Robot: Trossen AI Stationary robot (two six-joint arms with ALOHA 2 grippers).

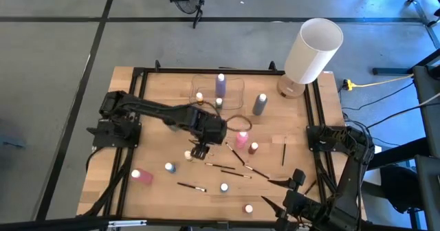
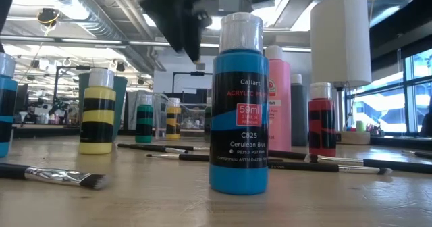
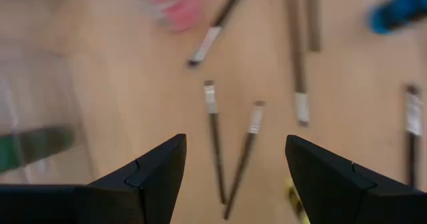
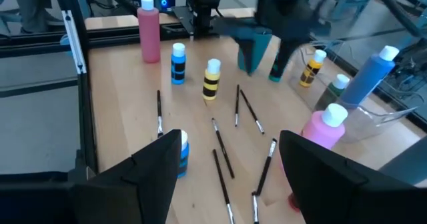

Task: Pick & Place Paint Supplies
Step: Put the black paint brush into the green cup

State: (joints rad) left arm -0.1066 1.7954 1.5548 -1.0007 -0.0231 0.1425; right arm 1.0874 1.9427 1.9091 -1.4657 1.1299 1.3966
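A workshop with a grey floor surrounds a wooden table [image 1: 158, 93] framed by black rails; a tall white lamp [image 1: 311, 51] stands at the table's 1 o'clock corner and plays no part in the task. The paint supplies lie scattered across the board: a purple bottle [image 1: 221, 84] and small bottles stand inside a clear tray [image 1: 237, 86] at 12 o'clock (seemingly the collecting place), a grey bottle [image 1: 259, 104] just to the tray's 4 o'clock, a pink bottle [image 1: 241, 139] near the centre, another pink bottle [image 1: 142, 176] standing at 8 o'clock, and a blue bottle [image 2: 237, 105] near 6 o'clock, closest to the low camera. Several paintbrushes [image 1: 237, 155] lie flat between the centre and 5 o'clock, some with their ends close together. The left gripper [image 1: 199, 151] hangs over the centre, fingers spread and empty, pointing down at a pair of brushes [image 3: 230, 144] that converge below it; a yellow-striped bottle [image 1: 188, 155] stands just beside it. This pose suggests an approach before a pick. The right gripper [image 1: 292, 193] waits at 5 o'clock, jaws likewise apart and holding nothing. Most supplies remain outside the tray, so the task appears far from done.
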